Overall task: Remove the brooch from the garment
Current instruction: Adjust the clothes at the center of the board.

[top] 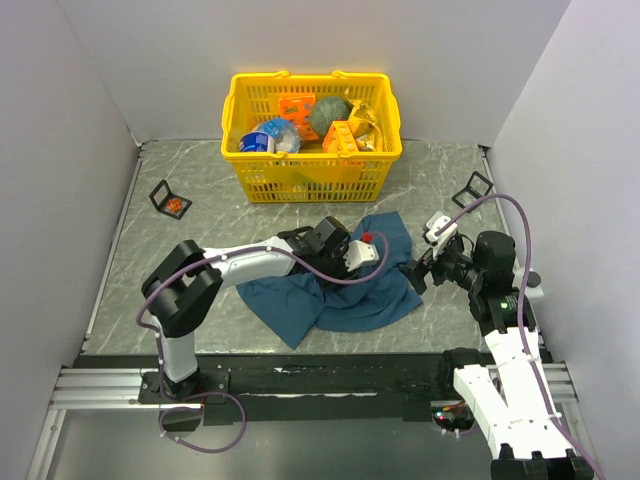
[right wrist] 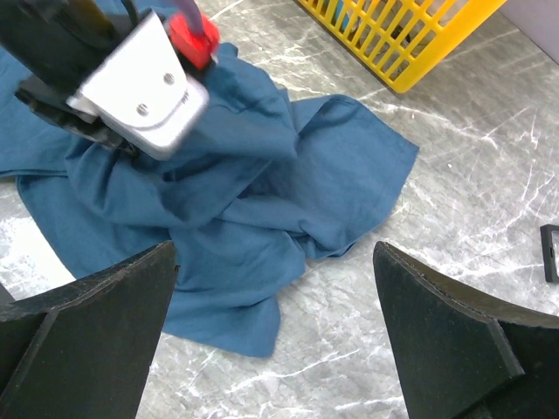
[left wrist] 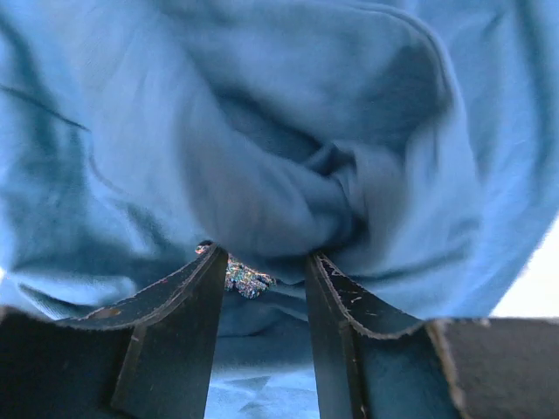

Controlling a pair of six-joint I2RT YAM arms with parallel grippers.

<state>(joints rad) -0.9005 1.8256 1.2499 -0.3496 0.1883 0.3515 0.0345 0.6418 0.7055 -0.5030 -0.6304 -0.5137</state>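
The blue garment [top: 385, 298] lies crumpled in the middle of the table, also seen close up in the left wrist view [left wrist: 288, 105] and in the right wrist view [right wrist: 262, 192]. My left gripper [top: 338, 264] is pressed down into it, open, with a fold of cloth bulging just past its fingertips [left wrist: 266, 255]. A tiny glittery piece with an orange speck, apparently the brooch [left wrist: 244, 278], sits on the cloth beside the left finger [left wrist: 188, 305]. My right gripper [top: 418, 272] hovers wide open [right wrist: 272, 253] over the garment's right edge, holding nothing.
A yellow basket [top: 300, 182] full of groceries stands at the back. A small black frame holding something orange [top: 172, 203] lies at the left; another black frame [top: 476, 187] lies at the right. White walls close in the marble table [top: 150, 300].
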